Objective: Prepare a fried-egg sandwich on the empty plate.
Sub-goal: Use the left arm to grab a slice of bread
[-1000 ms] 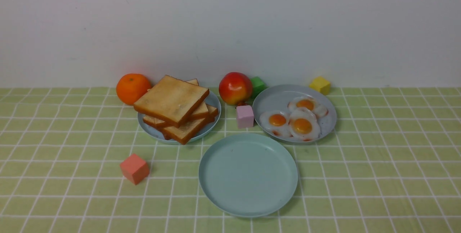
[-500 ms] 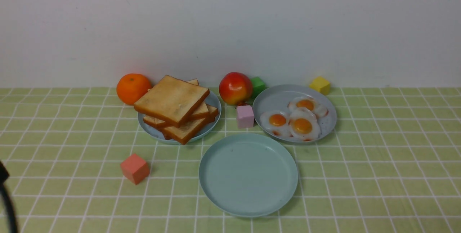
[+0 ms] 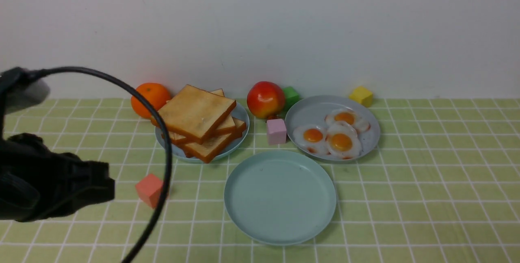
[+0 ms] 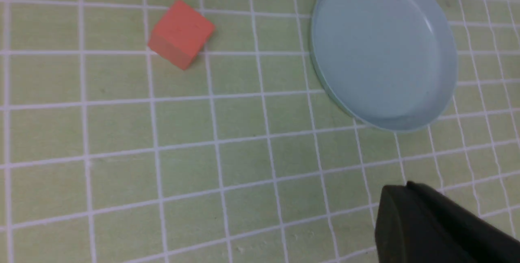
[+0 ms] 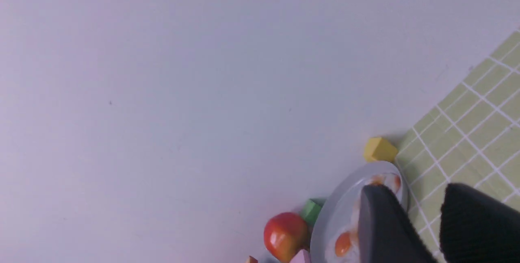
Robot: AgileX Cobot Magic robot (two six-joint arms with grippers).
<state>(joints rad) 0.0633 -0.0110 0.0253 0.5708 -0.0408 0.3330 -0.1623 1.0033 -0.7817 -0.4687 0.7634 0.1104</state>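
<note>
I read the left gripper (image 4: 408, 200) as fully closed and holding nothing; its arm (image 3: 53, 185) and a looping black cable (image 3: 162, 145) fill the near left. The right gripper (image 5: 414, 192) shows only in its wrist view, with its fingers parted and nothing between them.

On the green checked cloth (image 3: 426, 198), the empty plate (image 3: 280, 198) lies near centre and is bare. A red cube (image 3: 148, 190) sits to its left.

Farther back left, a stack of toast slices (image 3: 195, 112) rests on a sky-blue plate (image 3: 243, 117). Back right, three fried eggs (image 3: 340, 142) lie on a greyish-blue plate (image 3: 313, 110). A pink cube (image 3: 276, 131) stands between these two plates.

Along the wall I see an orange (image 3: 156, 92), an apple (image 3: 265, 99), a green cube (image 3: 291, 94) and a yellow cube (image 3: 361, 95).
</note>
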